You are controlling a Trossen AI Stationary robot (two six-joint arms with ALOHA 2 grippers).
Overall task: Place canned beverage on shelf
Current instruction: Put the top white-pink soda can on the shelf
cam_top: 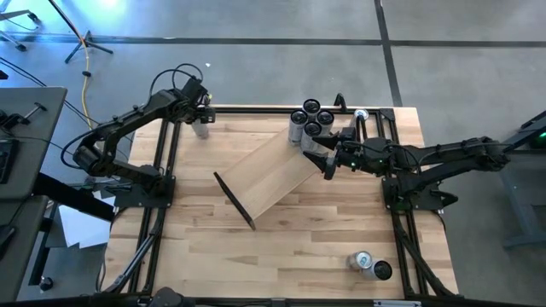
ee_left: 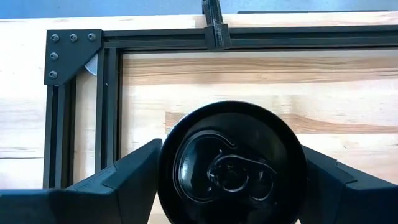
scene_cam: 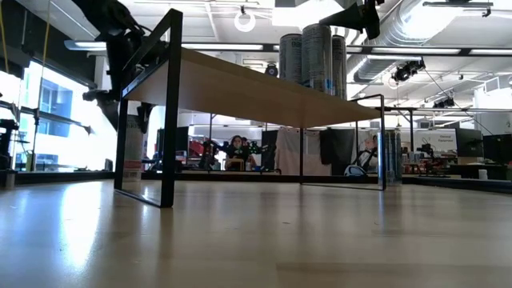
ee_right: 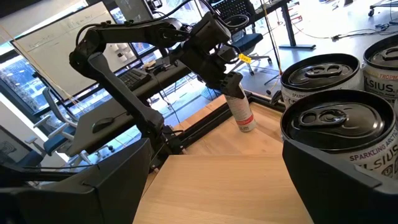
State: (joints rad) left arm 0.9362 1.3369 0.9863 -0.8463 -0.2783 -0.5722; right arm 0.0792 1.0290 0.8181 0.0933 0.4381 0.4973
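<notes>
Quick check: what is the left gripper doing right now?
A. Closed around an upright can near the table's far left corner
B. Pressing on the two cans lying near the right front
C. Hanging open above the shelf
A: the left gripper has both fingers against an upright can, well away from the shelf.

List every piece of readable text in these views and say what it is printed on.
"SPARKLING" then a cut-off word starting "AST": side of the nearest can on the shelf, right wrist view.
"LSIUS": partial word on the same can.
Small print on the can at the left gripper: too blurred to read.
High, low and left wrist views: no readable text.
</notes>
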